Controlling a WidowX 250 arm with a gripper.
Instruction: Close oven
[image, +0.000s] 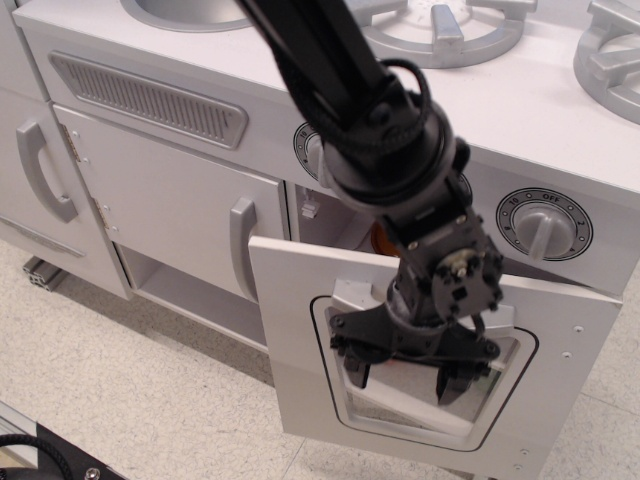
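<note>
A smooth light grey oven (300, 330) door with a rounded clear window was tilted nearly upright. The black gripper (405, 378) was spread wide, pointed down against it.

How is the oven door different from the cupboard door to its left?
The oven door hangs ajar and tilted out; the cupboard door sits shut and flush. The oven door has a clear rounded window; the cupboard door is plain. The open gripper is at the oven door, not the cupboard door. Both are light grey.
</note>
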